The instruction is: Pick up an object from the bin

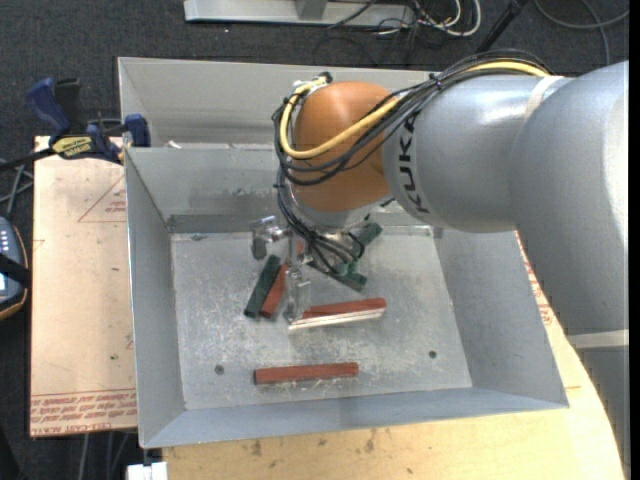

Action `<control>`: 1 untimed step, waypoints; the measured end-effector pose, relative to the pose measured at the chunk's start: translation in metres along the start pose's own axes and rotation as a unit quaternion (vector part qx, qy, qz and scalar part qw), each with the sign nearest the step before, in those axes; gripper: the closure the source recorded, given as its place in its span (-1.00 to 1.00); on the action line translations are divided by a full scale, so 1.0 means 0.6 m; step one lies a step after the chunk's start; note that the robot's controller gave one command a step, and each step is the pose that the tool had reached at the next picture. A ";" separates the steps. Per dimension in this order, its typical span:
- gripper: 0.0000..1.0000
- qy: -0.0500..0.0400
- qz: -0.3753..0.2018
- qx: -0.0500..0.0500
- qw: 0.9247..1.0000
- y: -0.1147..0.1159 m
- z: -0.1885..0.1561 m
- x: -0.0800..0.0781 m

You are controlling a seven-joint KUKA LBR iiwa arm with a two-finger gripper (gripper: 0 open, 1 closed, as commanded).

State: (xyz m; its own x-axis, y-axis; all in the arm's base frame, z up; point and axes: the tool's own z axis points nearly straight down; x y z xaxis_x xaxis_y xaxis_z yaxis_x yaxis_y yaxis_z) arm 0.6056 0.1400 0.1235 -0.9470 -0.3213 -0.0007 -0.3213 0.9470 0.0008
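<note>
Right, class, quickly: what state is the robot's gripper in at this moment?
Gripper: cannot be told, open or closed; it sits between a dark green-and-red bar and a red-and-white bar.

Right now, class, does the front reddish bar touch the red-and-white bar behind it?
Apart: the camera view shows bare bin floor between the reddish bar and the red-and-white bar.

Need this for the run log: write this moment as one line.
gripper: low at centre of bin | nearest: dark green piece, red bar with pale edge | apart: plain red bar by front wall
</note>
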 end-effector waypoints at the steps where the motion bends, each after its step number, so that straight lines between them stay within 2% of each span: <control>1: 1.00 -0.004 -0.153 0.000 0.988 -0.056 0.085 0.009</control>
State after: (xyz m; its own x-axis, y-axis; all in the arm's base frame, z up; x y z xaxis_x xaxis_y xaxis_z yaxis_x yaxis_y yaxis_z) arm 0.6115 0.1066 0.0724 -0.8053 -0.5928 -0.0095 -0.5928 0.8053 -0.0009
